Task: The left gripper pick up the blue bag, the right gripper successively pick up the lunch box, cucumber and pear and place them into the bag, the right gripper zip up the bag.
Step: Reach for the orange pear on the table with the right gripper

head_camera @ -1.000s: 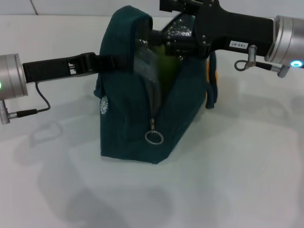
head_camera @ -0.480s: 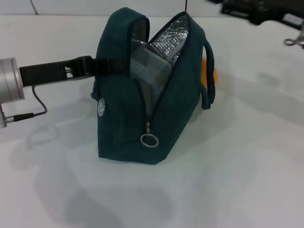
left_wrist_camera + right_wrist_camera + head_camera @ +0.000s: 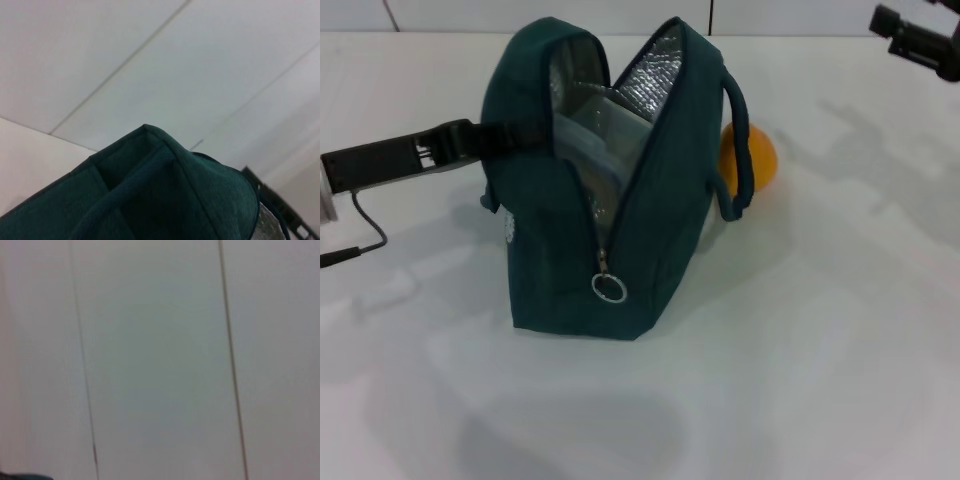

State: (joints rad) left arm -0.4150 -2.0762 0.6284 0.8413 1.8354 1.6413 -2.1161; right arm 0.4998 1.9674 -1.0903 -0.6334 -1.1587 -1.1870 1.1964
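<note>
The blue bag (image 3: 610, 210) stands upright on the white table (image 3: 820, 350), its top unzipped and its silver lining showing. A pale lunch box (image 3: 588, 135) sits inside the opening. My left gripper (image 3: 490, 142) is shut on the bag's left-side strap, and the left wrist view shows the bag's top fabric (image 3: 150, 195). A yellow-orange pear lies on the table behind the bag's right handle. The cucumber is hidden. My right gripper (image 3: 905, 30) is high at the far right, well clear of the bag, with only its dark tip in view.
The zip's ring pull (image 3: 609, 288) hangs low on the bag's near end. The bag's right handle (image 3: 735, 140) loops in front of the pear. The right wrist view shows only pale panelled surface (image 3: 160, 360).
My right gripper has pulled out of the bag's opening and away to the far right. The bag and my left gripper have shifted left, uncovering the pear behind.
</note>
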